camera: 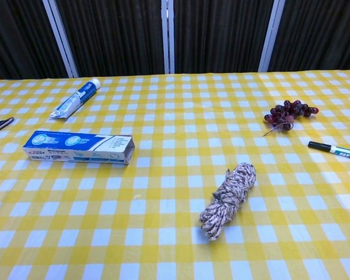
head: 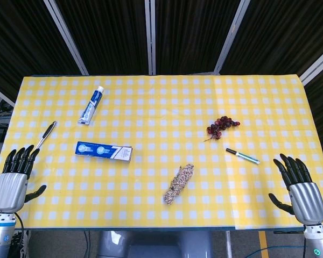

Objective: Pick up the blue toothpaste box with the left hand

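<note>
The blue toothpaste box (head: 103,151) lies flat on the yellow checked tablecloth, left of centre; the chest view shows the box (camera: 77,147) lengthwise at the left. My left hand (head: 14,178) hovers at the table's front left corner, fingers spread and empty, well to the left of the box. At the front right corner my right hand (head: 299,186) is likewise open and holds nothing. Neither hand appears in the chest view.
A toothpaste tube (head: 91,106) lies behind the box. A dark pen (head: 45,134) rests near the left edge. A rope bundle (head: 178,183), a bunch of dark grapes (head: 222,127) and a marker (head: 242,156) lie toward the right.
</note>
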Motion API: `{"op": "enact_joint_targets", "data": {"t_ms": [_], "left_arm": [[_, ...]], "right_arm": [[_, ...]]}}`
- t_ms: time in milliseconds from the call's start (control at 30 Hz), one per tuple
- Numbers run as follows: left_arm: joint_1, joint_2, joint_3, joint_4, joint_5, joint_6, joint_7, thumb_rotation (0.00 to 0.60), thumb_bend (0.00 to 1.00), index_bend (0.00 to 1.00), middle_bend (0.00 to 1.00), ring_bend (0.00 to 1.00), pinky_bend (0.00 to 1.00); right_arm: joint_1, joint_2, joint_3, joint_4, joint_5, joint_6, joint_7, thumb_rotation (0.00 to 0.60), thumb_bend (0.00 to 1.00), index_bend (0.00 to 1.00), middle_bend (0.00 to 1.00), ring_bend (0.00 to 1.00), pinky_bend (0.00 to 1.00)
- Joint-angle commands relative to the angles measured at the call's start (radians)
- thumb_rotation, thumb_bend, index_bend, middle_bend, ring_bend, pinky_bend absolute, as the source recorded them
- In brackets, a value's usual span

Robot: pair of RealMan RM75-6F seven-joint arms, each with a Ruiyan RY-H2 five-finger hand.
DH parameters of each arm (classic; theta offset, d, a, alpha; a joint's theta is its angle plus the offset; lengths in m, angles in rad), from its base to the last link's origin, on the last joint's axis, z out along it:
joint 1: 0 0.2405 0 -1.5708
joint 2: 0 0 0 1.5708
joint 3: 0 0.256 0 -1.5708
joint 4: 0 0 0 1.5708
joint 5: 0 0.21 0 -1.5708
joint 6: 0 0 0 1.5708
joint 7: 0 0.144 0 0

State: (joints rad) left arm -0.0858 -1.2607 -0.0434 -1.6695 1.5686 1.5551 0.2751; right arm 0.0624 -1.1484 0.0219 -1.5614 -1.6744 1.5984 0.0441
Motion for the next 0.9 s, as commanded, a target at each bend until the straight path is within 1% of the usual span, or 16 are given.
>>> {"op": "enact_joint_targets", "data": {"t_ms": [33,400,600,833,900], "left_arm": [[0.0,0.0,0.0,-0.001,0.0,0.0,0.001,0.6,0.0,0.0,0.0,0.0,0.0],[0.0,0.003,0.002,-0.003,-0.002,-0.003,-0.003,0.6,0.0,0.0,0.0,0.0,0.0],[-0.01,0.007,-0.001,-0.001,-0.011,-0.022,-0.006,0.6,0.0,0.0,0.0,0.0,0.0],[-0.035,-0.001,-0.023,0.021,-0.021,-0.044,-0.023,0.6,0.0,0.0,0.0,0.0,0.0],[-0.054,-0.002,-0.044,0.028,-0.039,-0.063,-0.017,0.6,0.0,0.01,0.0,0.0,0.04]], "right_arm": [[-0.001,0.0,-0.001,0.001,-0.002,0.002,0.003,0.6,0.12,0.02,0.0,0.0,0.0],[-0.002,0.002,-0.003,-0.002,-0.006,0.005,0.006,0.6,0.12,0.02,0.0,0.0,0.0],[-0.001,0.002,-0.002,-0.004,-0.001,0.0,0.002,0.6,0.12,0.02,0.0,0.0,0.0],[0.0,0.003,-0.004,-0.004,0.0,-0.007,0.007,0.6,0.12,0.02,0.0,0.0,0.0],[0.002,0.003,-0.005,-0.004,0.002,-0.011,0.008,0.6,0.12,0.02,0.0,0.0,0.0]]}}
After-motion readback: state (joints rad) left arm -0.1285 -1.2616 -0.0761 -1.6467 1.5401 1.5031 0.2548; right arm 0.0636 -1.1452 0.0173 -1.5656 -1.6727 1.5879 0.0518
